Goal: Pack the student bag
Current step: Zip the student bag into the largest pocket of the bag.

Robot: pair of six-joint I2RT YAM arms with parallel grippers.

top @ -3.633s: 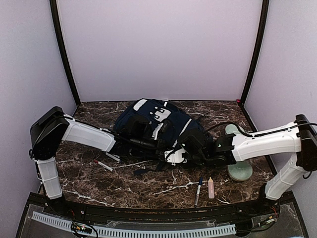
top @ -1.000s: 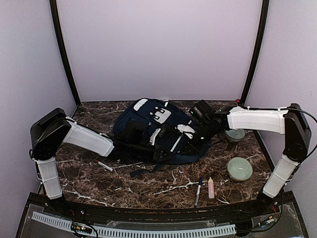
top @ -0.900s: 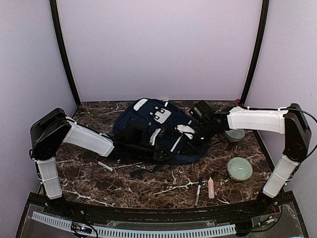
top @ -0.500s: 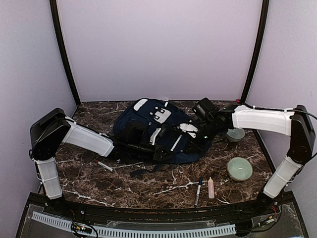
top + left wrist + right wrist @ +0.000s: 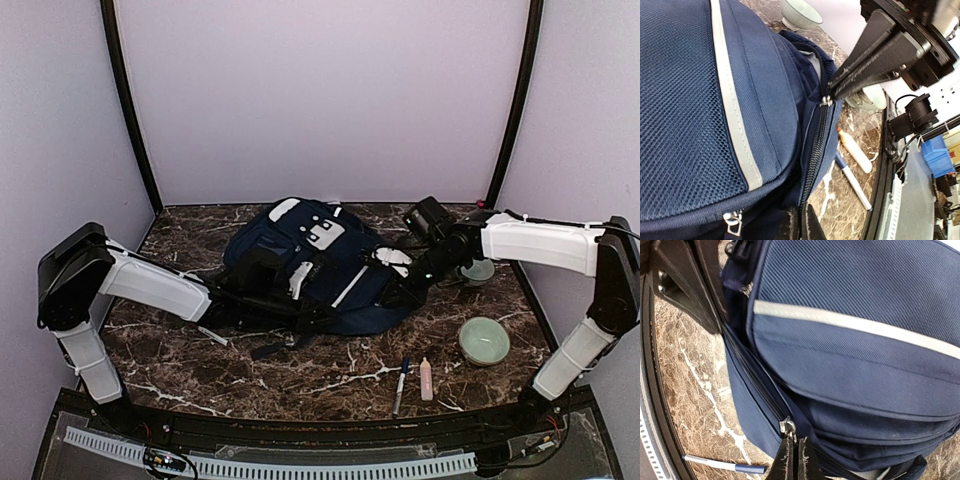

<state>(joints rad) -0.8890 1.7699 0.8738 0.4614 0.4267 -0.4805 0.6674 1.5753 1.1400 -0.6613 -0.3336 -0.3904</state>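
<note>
The student bag, a large navy backpack with a white stripe, lies on its side mid-table. It fills the left wrist view and the right wrist view. My left gripper is at the bag's near edge. In its own view the left gripper is shut on the bag's fabric beside the closed zipper. My right gripper is at the bag's right end. In its own view the right gripper is shut on the silver zipper pull, which also shows in the left wrist view.
A green bowl and a second bowl stand at the right. A blue-capped pen and a pink tube lie near the front edge. Another pen lies at the left by my left arm.
My right gripper has moved right along the bag's end with the zipper pull. My left arm has drawn back leftward and the bag has shifted slightly left.
</note>
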